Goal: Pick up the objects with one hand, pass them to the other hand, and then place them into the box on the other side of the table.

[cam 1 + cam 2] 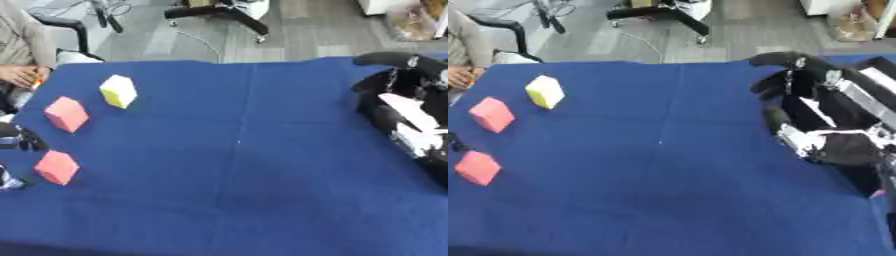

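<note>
Ok so here's where I'm at. 3 foam-looking blocks are sitting on the blue cloth table point(245, 165), all on my left side: a yellow cube-shaped block point(118, 91) farthest back, a pink block point(66, 114) just in front of it toward the edge, and a 2nd pink block, nearest me point(57, 167), by the left edge.

My left hand point(19, 140) is barely poking into view at the left edge, just above and beside that nearest pink block. I see dark fingers but I can't tell if they're spread or curled, so I'm not trusting that. My right hand point(815, 107) is up on the right side holding nothing, fingers hanging relaxed and apart, thumb sticking out at the bottom. I see the box only partly, it's at the right edge behind my right hand.

My plan: take the nearest pink block first with the left, since it's closest. Come down from above, fingers and thumb on opposite flat faces, not corners. Grab it low on one end so there's bare block left for the right hand at the handoff, and do that over mid-table.
</note>
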Robot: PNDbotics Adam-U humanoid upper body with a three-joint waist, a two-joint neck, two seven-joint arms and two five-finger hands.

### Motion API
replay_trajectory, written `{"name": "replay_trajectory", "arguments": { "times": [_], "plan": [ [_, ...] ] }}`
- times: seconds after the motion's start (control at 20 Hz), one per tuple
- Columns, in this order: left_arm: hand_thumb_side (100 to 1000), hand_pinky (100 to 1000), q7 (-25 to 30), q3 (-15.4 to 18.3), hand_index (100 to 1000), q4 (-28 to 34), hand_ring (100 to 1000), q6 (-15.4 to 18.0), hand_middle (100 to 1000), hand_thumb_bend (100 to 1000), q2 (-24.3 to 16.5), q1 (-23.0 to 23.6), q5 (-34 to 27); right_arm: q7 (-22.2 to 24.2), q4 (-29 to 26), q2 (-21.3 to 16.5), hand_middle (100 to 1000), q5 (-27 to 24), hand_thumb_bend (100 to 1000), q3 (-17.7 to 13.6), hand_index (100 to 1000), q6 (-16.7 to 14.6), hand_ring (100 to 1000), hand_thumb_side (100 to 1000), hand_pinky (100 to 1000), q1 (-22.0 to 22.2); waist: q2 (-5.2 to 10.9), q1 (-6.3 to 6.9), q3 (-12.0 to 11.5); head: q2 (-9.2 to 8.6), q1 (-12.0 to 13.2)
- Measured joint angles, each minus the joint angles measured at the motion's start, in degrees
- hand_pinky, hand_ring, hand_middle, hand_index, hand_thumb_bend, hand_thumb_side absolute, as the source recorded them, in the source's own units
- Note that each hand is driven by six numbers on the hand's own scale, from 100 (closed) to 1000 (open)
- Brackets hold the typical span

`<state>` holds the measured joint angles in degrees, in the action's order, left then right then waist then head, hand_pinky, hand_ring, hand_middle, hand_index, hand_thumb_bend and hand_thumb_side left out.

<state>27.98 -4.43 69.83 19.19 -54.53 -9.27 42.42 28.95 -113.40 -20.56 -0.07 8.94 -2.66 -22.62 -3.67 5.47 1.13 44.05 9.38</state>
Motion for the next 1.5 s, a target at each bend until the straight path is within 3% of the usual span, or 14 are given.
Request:
{"name": "replay_trajectory", "arguments": {
  "times": [0.65, 0.95, 1.15, 1.25, 1.5],
  "plan": [
    [330, 810, -8.03, 0.14, 896, -8.03, 776, 1.6, 786, 367, 4.28, -4.4, 6.56, -0.17, 0.0, 0.04, 886, 0.05, 118, -0.02, 914, 0.17, 771, 300, 739, 0.28, 0.0, 0.0, 0.16, -0.01, -0.51],
    [302, 804, -8.59, -0.04, 866, -9.64, 761, 2.93, 761, 348, 5.18, -5.46, 6.85, -0.18, 0.0, 0.1, 887, 0.05, 116, -0.02, 914, 0.21, 771, 299, 738, 0.3, 0.0, 0.0, 0.39, -0.01, -0.62],
    [291, 791, -6.77, -0.42, 811, -10.39, 721, 4.13, 704, 302, 6.04, -5.79, 6.49, -0.21, 0.0, 0.12, 887, 0.12, 115, -0.02, 913, 0.26, 771, 299, 738, 0.45, 0.0, 0.0, 0.5, -0.01, -0.72],
    [305, 768, -6.07, -0.41, 745, -10.46, 661, 4.28, 634, 210, 6.23, -5.86, 6.08, -0.3, 0.0, 0.12, 887, 0.21, 115, -0.02, 913, 0.35, 771, 299, 738, 0.46, 0.0, 0.0, 0.5, -0.01, -0.76],
    [315, 727, -6.98, -0.23, 644, -10.37, 571, 3.65, 532, 116, 6.27, -5.86, 4.82, -0.42, 0.0, 0.13, 887, 0.24, 114, -0.02, 913, 0.47, 771, 299, 738, 0.47, 0.0, 0.0, 0.47, -0.01, -0.82]
  ]
}}
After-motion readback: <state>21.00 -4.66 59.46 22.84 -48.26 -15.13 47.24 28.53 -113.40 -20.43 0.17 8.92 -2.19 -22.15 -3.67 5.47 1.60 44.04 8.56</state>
